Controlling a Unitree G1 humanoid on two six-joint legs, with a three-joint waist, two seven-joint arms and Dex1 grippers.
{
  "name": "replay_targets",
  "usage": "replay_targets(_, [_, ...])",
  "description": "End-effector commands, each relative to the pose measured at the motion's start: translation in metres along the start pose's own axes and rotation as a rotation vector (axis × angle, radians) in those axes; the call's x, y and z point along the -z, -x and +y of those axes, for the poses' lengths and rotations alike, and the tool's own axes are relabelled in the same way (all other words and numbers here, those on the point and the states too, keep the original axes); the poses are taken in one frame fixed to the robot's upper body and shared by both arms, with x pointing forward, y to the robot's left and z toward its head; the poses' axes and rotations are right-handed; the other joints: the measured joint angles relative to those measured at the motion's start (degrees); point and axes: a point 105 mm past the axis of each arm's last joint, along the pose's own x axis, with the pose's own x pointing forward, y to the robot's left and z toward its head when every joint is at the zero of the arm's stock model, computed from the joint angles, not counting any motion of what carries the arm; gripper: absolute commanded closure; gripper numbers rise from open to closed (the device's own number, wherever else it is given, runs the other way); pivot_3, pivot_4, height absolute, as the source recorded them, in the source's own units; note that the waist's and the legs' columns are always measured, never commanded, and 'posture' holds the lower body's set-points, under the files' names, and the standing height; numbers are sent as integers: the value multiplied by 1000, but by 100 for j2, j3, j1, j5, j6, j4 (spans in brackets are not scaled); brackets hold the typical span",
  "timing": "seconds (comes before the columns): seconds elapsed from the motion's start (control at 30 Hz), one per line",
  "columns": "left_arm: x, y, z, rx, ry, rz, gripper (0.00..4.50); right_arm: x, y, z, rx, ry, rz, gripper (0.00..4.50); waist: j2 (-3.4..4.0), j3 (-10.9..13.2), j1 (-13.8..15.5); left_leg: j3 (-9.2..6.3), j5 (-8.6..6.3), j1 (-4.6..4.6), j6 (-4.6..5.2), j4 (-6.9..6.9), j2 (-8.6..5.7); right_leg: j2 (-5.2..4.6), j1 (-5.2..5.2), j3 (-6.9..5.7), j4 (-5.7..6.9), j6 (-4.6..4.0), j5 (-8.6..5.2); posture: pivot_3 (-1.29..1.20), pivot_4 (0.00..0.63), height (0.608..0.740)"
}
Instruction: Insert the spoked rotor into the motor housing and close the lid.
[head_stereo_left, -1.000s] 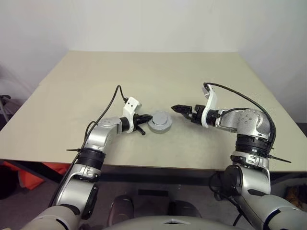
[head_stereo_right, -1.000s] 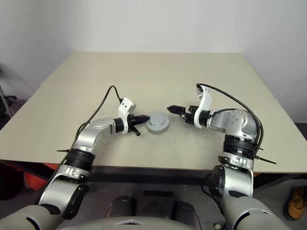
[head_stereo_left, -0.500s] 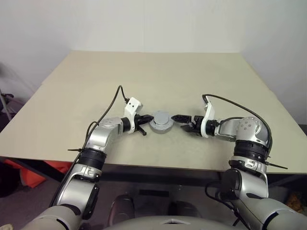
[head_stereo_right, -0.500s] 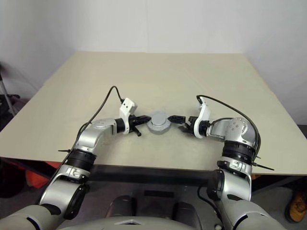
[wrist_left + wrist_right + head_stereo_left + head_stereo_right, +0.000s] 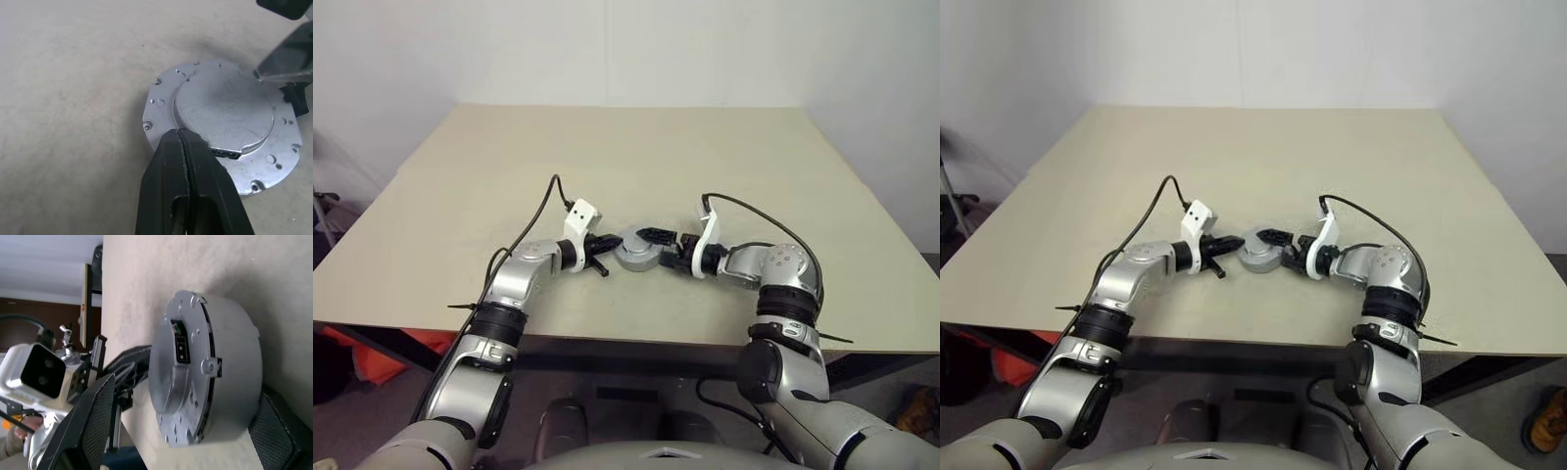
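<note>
- Left fingers (image 5: 182,161) pressed together, tips against the lid's (image 5: 222,110) rim.
- Right fingers (image 5: 100,409) spread wide, one on each side of the motor housing (image 5: 230,372).
- The closed housing sits on the counter (image 5: 636,162), between both arms.

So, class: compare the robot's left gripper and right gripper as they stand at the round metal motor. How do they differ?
1. The left gripper is shut, fingers pressed together; the right gripper is open wide.
2. The left gripper's tip sits at the edge of the lid; the right gripper has one finger on each side of the motor.
Shared: both have two black fingers and meet at the motor on the table.
</note>
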Motion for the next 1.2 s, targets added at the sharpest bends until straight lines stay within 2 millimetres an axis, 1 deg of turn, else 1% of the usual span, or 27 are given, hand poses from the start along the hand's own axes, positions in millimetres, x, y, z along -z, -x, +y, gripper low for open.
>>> replay_targets(0.03, [2,0,-2,5,-9,13,4500,-13,-10,29,-102,48,-50,13,0,0,-1,0,0,0,0,0,0,0,0,0,0,0,0,0,0,740])
replay_targets(0.13, [2,0,-2,1,-11,14,4500,-17,-15,21,-60,45,-78,13,0,0,-2,1,0,0,0,0,0,0,0,0,0,0,0,0,0,740])
replay_targets(0.17, [2,0,-2,0,-12,14,4500,-18,-15,18,-45,44,-86,185,0,0,-2,1,0,0,0,0,0,0,0,0,0,0,0,0,0,740])
replay_targets(0.23, [2,1,-1,-8,-13,13,4500,-20,-16,11,-8,48,-87,649,0,0,-2,1,0,0,0,0,0,0,0,0,0,-1,0,0,0,740])
replay_targets(0.4, [3,3,2,-20,-11,11,4500,-21,-16,-4,96,90,-78,2295,7,-4,-4,3,0,1,0,0,0,0,0,1,1,-1,1,0,0,740])
replay_targets(0.5, [3,3,3,-23,-10,10,4500,-23,-16,-9,124,96,-85,2295,8,-5,4,4,0,9,0,0,0,0,10,0,1,0,0,0,0,740])
replay_targets(0.57, [2,3,4,-31,-6,2,4500,-24,-16,-10,126,85,-91,2419,8,-5,2,4,0,21,0,0,-1,-1,19,1,1,18,-11,0,0,740])
replay_targets(0.67, [1,5,6,-42,0,-10,4500,-23,-16,-8,114,81,-80,2419,9,-5,1,4,4,25,-6,0,0,-1,21,1,4,32,-19,0,0,740])
replay_targets(0.73, [-5,9,12,-70,30,-50,4500,-24,-16,-4,91,48,-89,2419,9,-5,1,4,5,26,-8,0,0,-1,20,1,5,33,-19,0,0,740])
replay_targets(0.83, [-18,18,25,-132,98,-143,4500,-30,-17,6,34,-30,-121,2419,8,-5,-4,3,5,21,-8,0,1,0,17,1,5,27,-16,0,0,740])
replay_targets(0.9, [-26,27,35,-179,162,-217,4500,-35,-18,12,3,-76,-146,2419,9,-4,-9,4,5,15,-8,0,1,1,9,1,6,-1,0,0,0,740])
replay_targets(1.0, [-41,46,53,-264,301,-362,4500,-42,-22,21,-39,-148,-193,2419,9,-4,-19,4,5,-7,-9,0,3,2,-13,1,7,-5,3,0,0,740])
replay_targets(1.07, [-45,57,61,-296,373,-422,4500,-46,-26,30,-75,-183,-216,2419,9,-4,-22,5,7,-37,-11,2,3,2,-46,1,14,-12,7,0,0,740])
replay_targets(1.13, [-48,67,66,-316,433,-470,4500,-49,-30,45,-129,-208,-233,2419,8,-3,-21,6,9,-73,-13,5,4,4,-84,1,28,-14,7,0,0,740])
replay_targets(1.2, [-50,77,66,-304,495,-521,4500,-52,-35,66,-200,-220,-241,2419,7,-2,-22,6,9,-89,-12,7,4,4,-109,1,51,-30,-3,0,0,740])
